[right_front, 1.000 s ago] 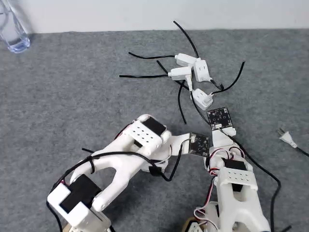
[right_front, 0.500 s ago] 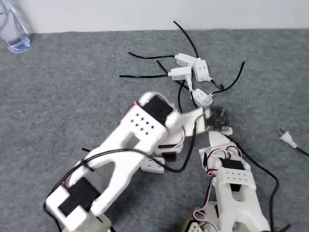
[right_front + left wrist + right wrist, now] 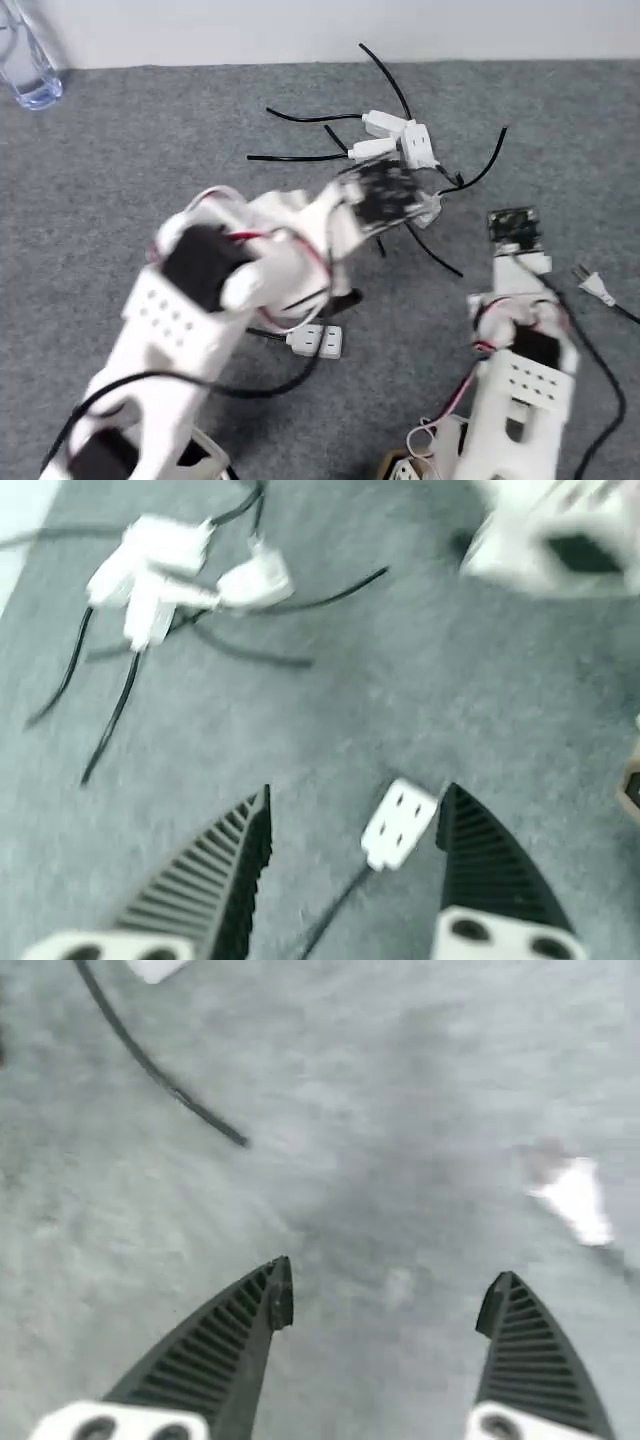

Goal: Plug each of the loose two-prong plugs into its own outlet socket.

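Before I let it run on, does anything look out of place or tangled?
Yes. The white outlet sockets lie heaped at the far side with black cables crossing, and one loose plug sits apart, alone.

The table (image 3: 120, 150) has a grey, felt-like top (evenly lit) and meets a plain white wall (image 3: 300, 30) behind.

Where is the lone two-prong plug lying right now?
High view: the two-prong plug lies on the grey carpet near the right edge, just right of the right arm.
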Motion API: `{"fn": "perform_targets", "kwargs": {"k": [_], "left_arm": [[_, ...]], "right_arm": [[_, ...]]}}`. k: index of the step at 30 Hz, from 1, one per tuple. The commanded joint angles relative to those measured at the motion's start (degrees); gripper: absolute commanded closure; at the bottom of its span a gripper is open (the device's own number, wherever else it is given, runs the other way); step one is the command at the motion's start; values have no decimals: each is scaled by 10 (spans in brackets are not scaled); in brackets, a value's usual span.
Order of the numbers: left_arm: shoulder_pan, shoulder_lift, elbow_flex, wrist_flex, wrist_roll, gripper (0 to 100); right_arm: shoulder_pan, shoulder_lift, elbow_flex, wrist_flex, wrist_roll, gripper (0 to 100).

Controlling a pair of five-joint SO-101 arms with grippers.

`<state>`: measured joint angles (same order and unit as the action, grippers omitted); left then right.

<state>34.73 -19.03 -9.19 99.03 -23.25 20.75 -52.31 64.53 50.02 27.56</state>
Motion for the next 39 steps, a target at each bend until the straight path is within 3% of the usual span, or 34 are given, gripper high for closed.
{"fn": "perform_targets", "kwargs": {"k": [1,9,17,22,27,39], "left_arm": [[-41,-144,131,14,9,746],[-51,-505,400,13,13,746],[-247,-844,572,-33,-69,746],[-309,-839,706,-105,-65,746],[-362,-833,774,-192,-11,746],[-368,-833,945,-273,64,746]], "right_arm": [[51,-29,-159,149,85,702],[96,26,-398,332,170,701],[172,153,-522,354,324,702],[220,270,-623,354,376,702],[233,402,-722,353,436,703],[231,721,-923,358,556,703]]}}
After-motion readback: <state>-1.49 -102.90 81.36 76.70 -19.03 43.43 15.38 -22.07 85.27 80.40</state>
